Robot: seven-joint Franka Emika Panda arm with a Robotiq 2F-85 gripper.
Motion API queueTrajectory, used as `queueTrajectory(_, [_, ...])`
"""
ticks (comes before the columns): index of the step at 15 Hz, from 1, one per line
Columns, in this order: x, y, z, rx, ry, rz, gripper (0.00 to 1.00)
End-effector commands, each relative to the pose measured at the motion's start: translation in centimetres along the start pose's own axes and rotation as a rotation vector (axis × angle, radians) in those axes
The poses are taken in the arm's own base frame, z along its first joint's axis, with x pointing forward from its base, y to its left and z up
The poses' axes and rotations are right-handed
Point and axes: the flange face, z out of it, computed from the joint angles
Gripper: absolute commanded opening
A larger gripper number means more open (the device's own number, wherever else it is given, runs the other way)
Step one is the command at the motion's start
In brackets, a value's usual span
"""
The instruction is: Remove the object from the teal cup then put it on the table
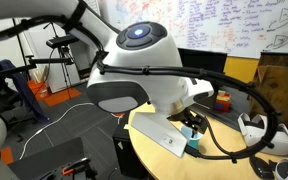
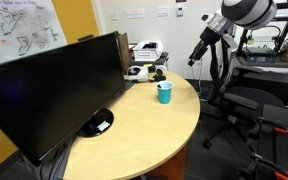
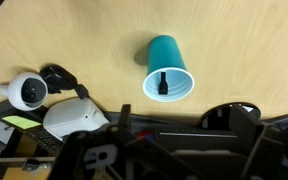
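The teal cup (image 3: pixel 169 68) stands upright on the light-yellow table (image 3: pixel 74 35). A thin dark stick (image 3: pixel 162 82) leans inside it against the near wall. In an exterior view the cup (image 2: pixel 164 93) sits near the table's (image 2: pixel 134 135) far edge. My gripper (image 2: pixel 195 57) hangs in the air above and beyond the cup, apart from it. In the wrist view only the gripper's dark body and spread fingers (image 3: pixel 169 150) show along the bottom edge, with nothing between them. The gripper looks open and empty.
Two white rounded devices (image 3: pixel 26 92) (image 3: pixel 74 118) with black cables lie beside the cup. A large black monitor (image 2: pixel 54 85) stands along one side of the table. A red-orange container (image 1: pixel 222 98) sits at the table's back. An office chair (image 2: pixel 246 100) stands off the table's edge.
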Motion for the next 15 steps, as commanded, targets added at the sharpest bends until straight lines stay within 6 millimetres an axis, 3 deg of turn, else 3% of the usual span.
queueTrajectory(1, [1.1,0.4,1.2,-0.011,-0.007,-0.016,1.00])
queueTrajectory(15, [3.0,1.0,6.6,-0.016,-0.072,-0.081,1.00])
